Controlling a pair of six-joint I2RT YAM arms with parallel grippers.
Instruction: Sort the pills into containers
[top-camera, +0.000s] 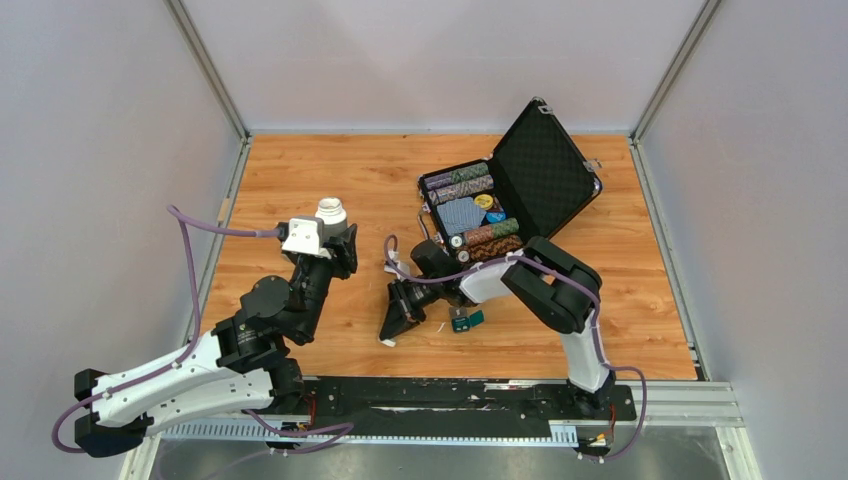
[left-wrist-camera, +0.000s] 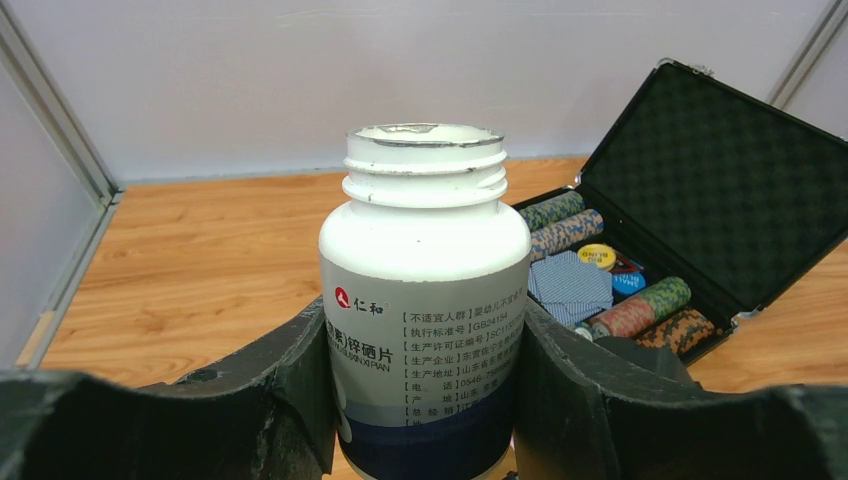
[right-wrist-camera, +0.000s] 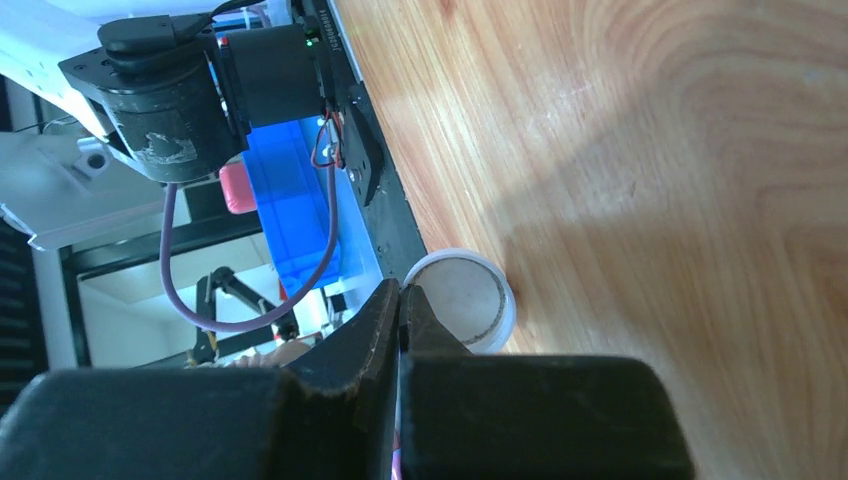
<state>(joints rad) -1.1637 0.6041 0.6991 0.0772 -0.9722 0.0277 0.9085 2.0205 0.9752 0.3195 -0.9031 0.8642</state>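
Observation:
My left gripper (top-camera: 338, 238) (left-wrist-camera: 425, 400) is shut on a white pill bottle (top-camera: 331, 212) (left-wrist-camera: 425, 290). The bottle stands upright, uncapped, with a printed label and a dark blue band, held over the left half of the table. Its white cap (right-wrist-camera: 470, 300) (top-camera: 387, 342) is held by its rim near the front edge. My right gripper (top-camera: 390, 332) (right-wrist-camera: 402, 292) is shut on the rim of that cap. A tiny dark-teal container (top-camera: 468, 320) lies on the table to the right of the right gripper. No pills show in any view.
An open black chip case (top-camera: 510, 190) (left-wrist-camera: 720, 200) with rows of chips and a card deck sits at the back right, its lid raised. The black mounting rail (right-wrist-camera: 385, 210) runs along the table's near edge beside the cap. Grey walls enclose the wooden table (top-camera: 300, 170).

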